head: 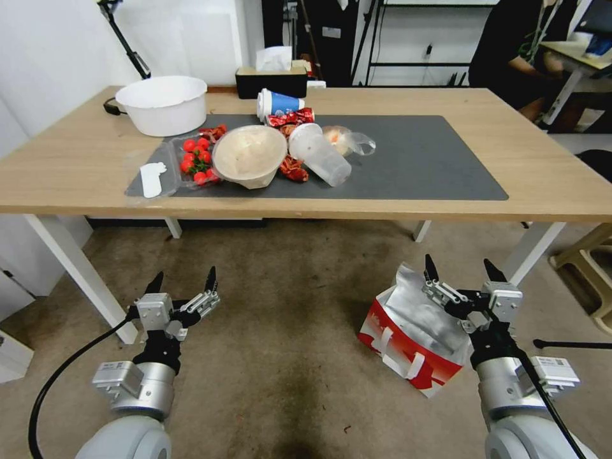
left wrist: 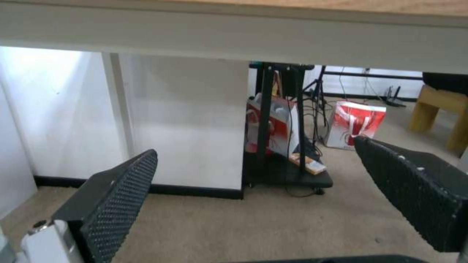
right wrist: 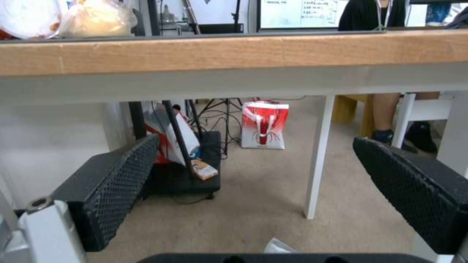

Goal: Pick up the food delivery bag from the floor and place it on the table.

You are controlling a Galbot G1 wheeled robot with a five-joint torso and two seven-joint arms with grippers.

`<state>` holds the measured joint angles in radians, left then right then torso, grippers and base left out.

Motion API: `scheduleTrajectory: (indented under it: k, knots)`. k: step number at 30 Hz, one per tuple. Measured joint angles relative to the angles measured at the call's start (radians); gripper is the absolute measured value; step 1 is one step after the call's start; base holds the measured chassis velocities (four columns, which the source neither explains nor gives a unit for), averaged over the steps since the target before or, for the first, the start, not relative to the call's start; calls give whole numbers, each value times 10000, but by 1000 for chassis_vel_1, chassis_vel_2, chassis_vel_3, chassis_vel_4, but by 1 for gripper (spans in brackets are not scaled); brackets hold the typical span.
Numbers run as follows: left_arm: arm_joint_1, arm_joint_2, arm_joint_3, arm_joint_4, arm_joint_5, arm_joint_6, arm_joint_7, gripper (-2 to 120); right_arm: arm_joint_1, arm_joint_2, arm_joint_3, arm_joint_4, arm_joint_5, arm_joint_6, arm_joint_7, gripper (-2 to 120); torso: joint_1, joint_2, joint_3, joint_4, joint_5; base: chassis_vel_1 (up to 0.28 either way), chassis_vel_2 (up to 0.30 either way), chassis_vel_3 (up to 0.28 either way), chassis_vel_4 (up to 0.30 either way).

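The food delivery bag (head: pixel 414 344) stands tilted on the floor (head: pixel 287 306) at the right, red and white with its silver lining gaping at the top and white straps hanging on its side. My right gripper (head: pixel 460 271) hovers open just over the bag's open mouth, touching nothing; in the right wrist view the right gripper (right wrist: pixel 256 168) faces the table's edge, with a sliver of the bag's foil (right wrist: pixel 278 246) below it. My left gripper (head: pixel 183 280) hangs open over bare floor at the left, also open in the left wrist view (left wrist: pixel 253 175). The light-wood table (head: pixel 76 166) stands right ahead.
A dark mat (head: pixel 433 159) on the table, beside a white basin (head: pixel 162 103), carries tomatoes, bowls and cups on its left half. White table legs (head: pixel 76 274) (head: pixel 532 252) flank the floor space. A wooden stool (head: pixel 590 268) sits at the right. Another red-and-white bag (right wrist: pixel 264 125) stands beyond the table.
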<state>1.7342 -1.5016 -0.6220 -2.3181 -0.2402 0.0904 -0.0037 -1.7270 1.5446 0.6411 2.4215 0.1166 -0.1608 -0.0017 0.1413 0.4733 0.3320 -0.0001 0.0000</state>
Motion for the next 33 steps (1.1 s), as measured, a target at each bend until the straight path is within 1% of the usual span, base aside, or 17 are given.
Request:
scheduleTrajectory:
  k: [3,7,20,33]
  knots:
    - [1,-4,-3,-2,1,-3,0,100,2,-7,7,0,0,7,1,100,-82,-215,-133,0,0,0,0,0,0]
    - [0,2,-6,-5,1,-4,0,100,7,-2,-1,0,0,9,2,100,-146,-376,-227,0,0,0,0,0,0]
    - [-9,10,-10,-6,2,-8,1,100,21,-3,0,-14,-2,16,2,100,-305,-848,-537,0,0,0,0,0,0]
    - [-13,9,-3,-5,7,-12,7,100,46,0,-15,-52,-2,24,17,100,-481,-1401,-921,0,0,0,0,0,0]
